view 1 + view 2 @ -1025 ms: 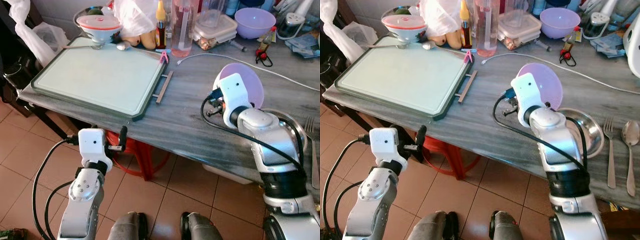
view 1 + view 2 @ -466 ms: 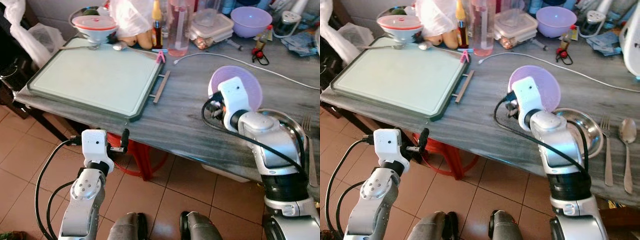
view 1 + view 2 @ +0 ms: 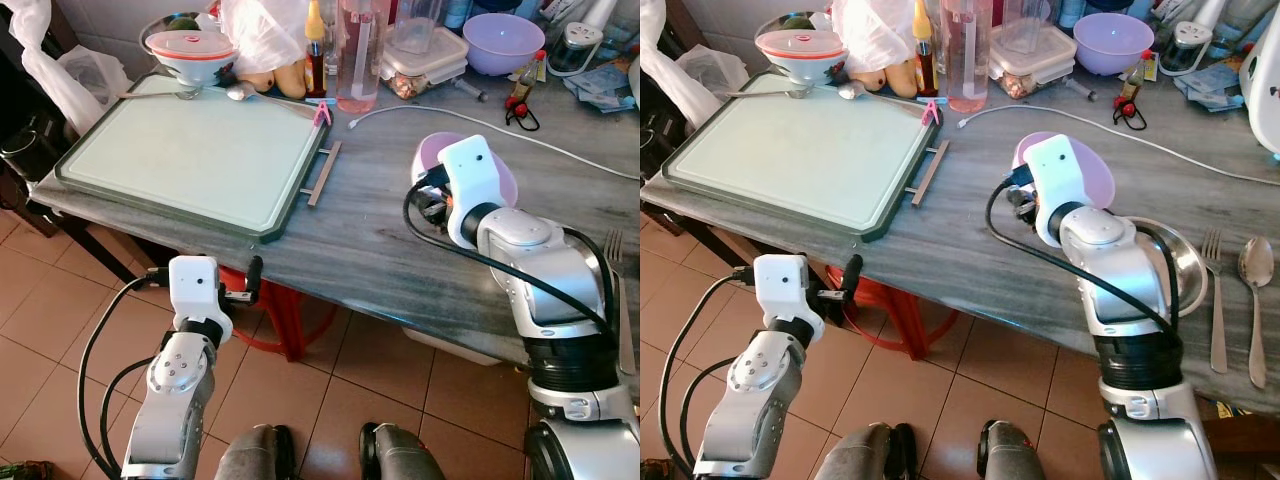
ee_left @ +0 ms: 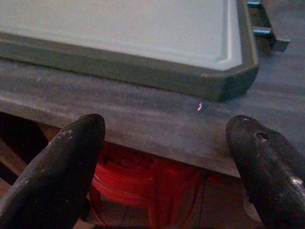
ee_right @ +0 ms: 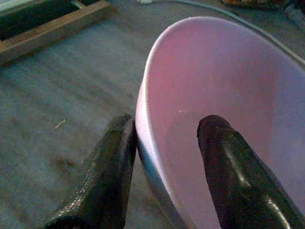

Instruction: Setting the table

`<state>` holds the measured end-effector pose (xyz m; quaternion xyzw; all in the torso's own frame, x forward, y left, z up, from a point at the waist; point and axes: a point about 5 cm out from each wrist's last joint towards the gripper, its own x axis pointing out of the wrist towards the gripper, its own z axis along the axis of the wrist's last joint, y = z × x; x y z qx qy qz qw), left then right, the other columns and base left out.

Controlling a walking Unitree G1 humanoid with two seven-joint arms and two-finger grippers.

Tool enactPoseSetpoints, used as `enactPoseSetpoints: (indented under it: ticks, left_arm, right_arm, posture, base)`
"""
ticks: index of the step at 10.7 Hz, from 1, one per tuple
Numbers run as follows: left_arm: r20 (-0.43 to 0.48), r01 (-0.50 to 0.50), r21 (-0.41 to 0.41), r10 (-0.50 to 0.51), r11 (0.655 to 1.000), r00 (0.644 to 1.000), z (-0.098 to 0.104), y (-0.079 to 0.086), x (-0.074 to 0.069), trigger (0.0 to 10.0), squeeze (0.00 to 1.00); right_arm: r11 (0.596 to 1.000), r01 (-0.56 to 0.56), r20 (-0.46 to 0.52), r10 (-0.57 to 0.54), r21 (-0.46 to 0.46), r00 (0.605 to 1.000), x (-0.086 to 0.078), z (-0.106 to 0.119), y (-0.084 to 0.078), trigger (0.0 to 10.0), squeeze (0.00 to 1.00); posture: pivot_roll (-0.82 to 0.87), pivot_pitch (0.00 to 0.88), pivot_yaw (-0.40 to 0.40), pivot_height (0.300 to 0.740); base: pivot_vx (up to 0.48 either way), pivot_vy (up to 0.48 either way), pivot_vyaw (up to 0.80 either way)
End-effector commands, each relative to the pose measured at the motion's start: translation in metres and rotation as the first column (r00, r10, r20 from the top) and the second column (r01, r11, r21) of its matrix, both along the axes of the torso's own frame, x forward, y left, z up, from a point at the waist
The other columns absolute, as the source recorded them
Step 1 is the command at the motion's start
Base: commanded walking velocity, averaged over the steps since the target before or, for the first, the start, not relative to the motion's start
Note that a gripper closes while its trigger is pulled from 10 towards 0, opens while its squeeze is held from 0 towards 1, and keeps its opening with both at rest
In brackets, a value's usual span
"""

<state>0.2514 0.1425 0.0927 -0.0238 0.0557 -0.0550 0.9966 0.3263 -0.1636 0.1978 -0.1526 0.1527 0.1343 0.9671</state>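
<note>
The lilac bowl (image 5: 224,109) has the right gripper (image 5: 164,143) open astride its rim, one finger inside and one outside, and rests on the grey table (image 3: 370,240) beside the steel plate (image 3: 1175,260). The left gripper (image 4: 167,157) is held idle and spread wide below the table edge.

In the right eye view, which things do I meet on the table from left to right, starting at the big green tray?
Tray → purple bowl at the right gripper → steel dish → fork → spoon.
</note>
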Motion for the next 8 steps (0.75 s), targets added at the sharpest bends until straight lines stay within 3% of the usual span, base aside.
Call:
enactPoseSetpoints:
  ticks: [1,4,8]
  left_arm:
    - [-0.025,0.006,0.003,-0.006,1.0,1.0,-0.005,0.001,-0.001,10.0,0.0]
    - [-0.042,0.017,0.005,-0.017,1.0,0.999,-0.007,-0.001,-0.001,10.0,0.0]
    - [-0.057,0.029,0.006,-0.029,1.0,0.998,-0.01,-0.002,0.0,10.0,0.0]
  right_arm:
    - [1.0,-0.011,-0.028,0.011,-0.004,1.0,-0.002,-0.004,0.0,10.0,1.0]
    - [0.996,-0.086,-0.091,0.083,-0.029,0.992,-0.011,-0.01,0.001,10.0,1.0]
    - [0.994,-0.089,0.01,0.09,-0.067,0.996,-0.01,0.013,0.003,10.0,1.0]
  posture:
    - [-0.03,0.14,0.031,0.74]
    - [-0.04,0.141,0.033,0.74]
    - [-0.05,0.138,0.035,0.74]
  base:
    - [0.0,0.0,0.0]
    - [0.0,0.0,0.0]
    - [0.0,0.0,0.0]
